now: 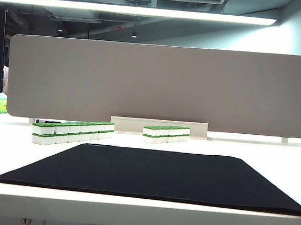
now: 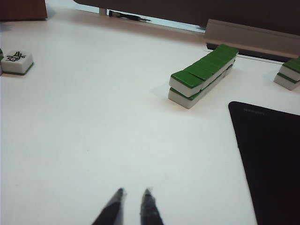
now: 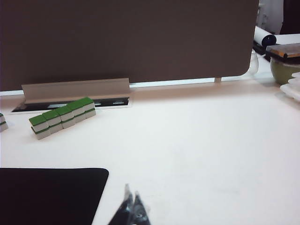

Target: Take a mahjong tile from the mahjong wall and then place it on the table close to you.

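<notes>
Mahjong wall tiles are held by neither gripper. The left gripper [image 2: 134, 197] is seen in its wrist view with its two dark fingertips [image 2: 117, 197] drawn close together, a narrow gap left between them and nothing clamped, hovering over bare white table [image 2: 93, 131]. Ahead of it and off to one side, well apart, the longer section of the mahjong wall [image 2: 201, 75] is laid as a two-high row of white blocks with green tops; the corner of the black mat [image 2: 269, 154] is found nearer on that same side, and a face-up mahjong tile [image 2: 17, 61] is set far off on the opposite side. The right gripper [image 3: 132, 201] is shown in its wrist view with its fingertips pressed together on nothing, above the table just beside the mat's rounded corner. Well ahead of it the shorter section of the mahjong wall [image 3: 62, 117] is lined up in front of a grey cable tray [image 3: 75, 89] and the grey divider panel [image 3: 126, 37]. In the exterior view neither gripper is seen; both wall sections are placed beyond the mat's far edge, in front of the divider.
</notes>
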`<state>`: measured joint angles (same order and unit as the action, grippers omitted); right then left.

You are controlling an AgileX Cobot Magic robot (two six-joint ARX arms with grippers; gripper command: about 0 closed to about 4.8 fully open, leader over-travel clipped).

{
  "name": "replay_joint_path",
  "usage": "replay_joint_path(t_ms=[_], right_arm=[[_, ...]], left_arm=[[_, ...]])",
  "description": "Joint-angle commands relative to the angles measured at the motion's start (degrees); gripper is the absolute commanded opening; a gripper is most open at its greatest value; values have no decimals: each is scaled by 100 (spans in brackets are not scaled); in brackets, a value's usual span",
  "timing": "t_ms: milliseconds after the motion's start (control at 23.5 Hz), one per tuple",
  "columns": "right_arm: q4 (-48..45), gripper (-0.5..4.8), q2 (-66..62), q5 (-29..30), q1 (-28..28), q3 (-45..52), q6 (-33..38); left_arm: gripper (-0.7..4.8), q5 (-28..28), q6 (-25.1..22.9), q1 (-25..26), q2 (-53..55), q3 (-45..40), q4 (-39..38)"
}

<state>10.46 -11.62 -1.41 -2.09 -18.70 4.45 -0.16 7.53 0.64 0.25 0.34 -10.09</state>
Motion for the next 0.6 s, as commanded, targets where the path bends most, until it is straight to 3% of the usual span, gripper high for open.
replay_joint_path(t_ms=[43,298,597], right_arm=[[-177,0,-297,37,-7,-155,4],[-251,0,-1108,323,-4,-516,2],[-546,-1,-1703,1226,-11,-765,4]], left_arm=[[49,39,-2,20,2,11,-72],[49,37,-2,20,2,11,-72],[49,42,0,20,2,11,-72]])
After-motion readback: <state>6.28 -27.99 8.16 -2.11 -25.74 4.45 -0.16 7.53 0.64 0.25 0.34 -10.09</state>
